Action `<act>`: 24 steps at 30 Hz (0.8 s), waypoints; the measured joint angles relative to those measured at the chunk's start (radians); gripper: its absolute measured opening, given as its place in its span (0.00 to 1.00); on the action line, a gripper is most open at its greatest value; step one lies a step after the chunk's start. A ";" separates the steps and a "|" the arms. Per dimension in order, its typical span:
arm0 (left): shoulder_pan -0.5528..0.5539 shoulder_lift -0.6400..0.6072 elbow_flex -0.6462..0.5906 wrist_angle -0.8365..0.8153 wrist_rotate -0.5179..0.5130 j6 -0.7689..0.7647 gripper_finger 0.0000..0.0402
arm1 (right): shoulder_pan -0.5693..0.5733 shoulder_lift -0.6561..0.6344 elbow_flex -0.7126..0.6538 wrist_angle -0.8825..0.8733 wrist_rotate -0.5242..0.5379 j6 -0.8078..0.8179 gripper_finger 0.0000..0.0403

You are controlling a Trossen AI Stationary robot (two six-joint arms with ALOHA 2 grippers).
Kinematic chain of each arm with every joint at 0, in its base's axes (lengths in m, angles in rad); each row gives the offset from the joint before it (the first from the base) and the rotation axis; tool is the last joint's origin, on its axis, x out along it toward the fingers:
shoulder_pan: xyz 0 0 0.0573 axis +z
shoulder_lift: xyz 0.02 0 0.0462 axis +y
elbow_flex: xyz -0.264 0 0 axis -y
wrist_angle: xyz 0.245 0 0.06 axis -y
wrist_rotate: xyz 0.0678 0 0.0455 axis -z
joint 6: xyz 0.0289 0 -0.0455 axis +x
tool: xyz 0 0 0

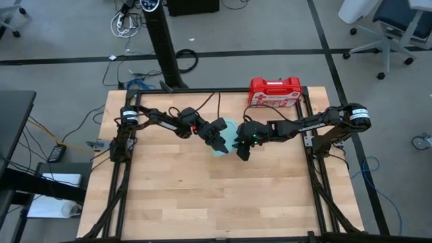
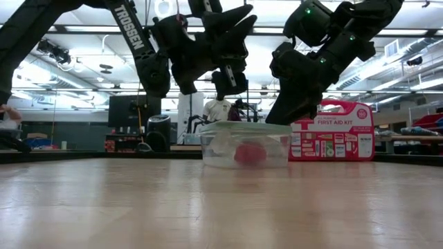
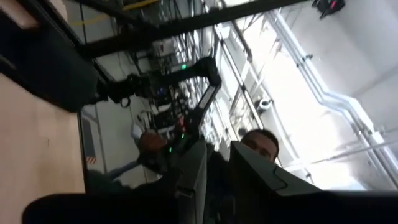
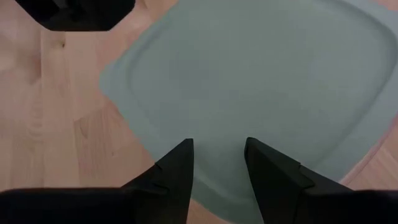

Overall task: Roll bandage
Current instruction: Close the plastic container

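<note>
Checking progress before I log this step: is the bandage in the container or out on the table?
In. The low view shows the red bandage inside the clear container, under its lid.

Soft red cloth bandage (image 2: 250, 153) inside clear plastic container (image 2: 214, 149), matt lid (image 4: 261, 81), on smooth wood table (image 1: 202, 196).
</note>
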 joint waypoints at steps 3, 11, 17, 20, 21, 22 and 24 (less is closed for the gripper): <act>0.000 0.000 0.000 -0.004 -0.042 0.000 0.19 | 0.000 0.000 0.000 0.000 0.000 -0.002 0.37; -0.006 0.000 -0.099 -0.056 -0.150 0.035 0.19 | 0.000 0.000 0.000 -0.003 0.000 -0.004 0.37; -0.018 0.000 -0.164 -0.057 -0.210 0.054 0.19 | 0.000 0.000 0.000 -0.002 0.001 -0.006 0.37; -0.024 0.000 -0.165 -0.046 -0.217 0.057 0.19 | 0.001 0.000 0.000 -0.002 0.001 -0.006 0.37; -0.026 0.000 -0.165 -0.036 -0.221 0.049 0.19 | 0.001 0.000 0.000 -0.002 0.001 -0.006 0.37; -0.030 0.000 -0.165 -0.019 -0.229 0.041 0.19 | 0.001 0.000 0.000 -0.002 0.001 -0.006 0.37; -0.042 0.000 -0.157 -0.001 -0.244 0.025 0.19 | 0.001 0.000 0.000 -0.002 0.001 -0.006 0.37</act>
